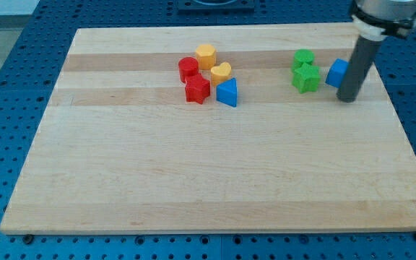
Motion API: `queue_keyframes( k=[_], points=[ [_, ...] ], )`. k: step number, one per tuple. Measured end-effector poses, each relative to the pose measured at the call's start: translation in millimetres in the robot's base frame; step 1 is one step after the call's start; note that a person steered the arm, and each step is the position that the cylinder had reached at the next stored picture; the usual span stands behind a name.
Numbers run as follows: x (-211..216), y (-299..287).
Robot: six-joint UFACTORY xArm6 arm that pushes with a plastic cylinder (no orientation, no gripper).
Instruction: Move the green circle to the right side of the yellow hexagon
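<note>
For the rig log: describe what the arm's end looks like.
A straight, dark grey rod, round and plain, hangs from a wider housing with a pale band at the view's top. No claw, cables or markings show. My tip is blunt and as dark as the rod.

Block count on the desk (pixel 193 180): eight.

- Red: two, a red circle (pixel 188 68) and a red star (pixel 197 89).
- Yellow: two, a yellow hexagon (pixel 206 54) and a yellow heart (pixel 221 74).
- Blue: two, a blue triangle (pixel 227 92) and a blue block (pixel 336 73).
- Green: two, a green circle (pixel 303 58) and a green star (pixel 306 78).
</note>
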State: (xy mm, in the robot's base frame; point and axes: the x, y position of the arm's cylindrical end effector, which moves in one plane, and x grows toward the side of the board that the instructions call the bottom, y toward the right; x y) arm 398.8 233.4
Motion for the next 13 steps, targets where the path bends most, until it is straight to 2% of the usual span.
queue_keyframes(
  k=[1,3,5,7,11,13],
  points=[
    [-7.2,20.2],
    [-41.5,19.8],
    [-70.5,-33.3],
    [-102.6,-48.2],
    [-105.9,-73.8],
    [-72.7,-73.8]
  ],
)
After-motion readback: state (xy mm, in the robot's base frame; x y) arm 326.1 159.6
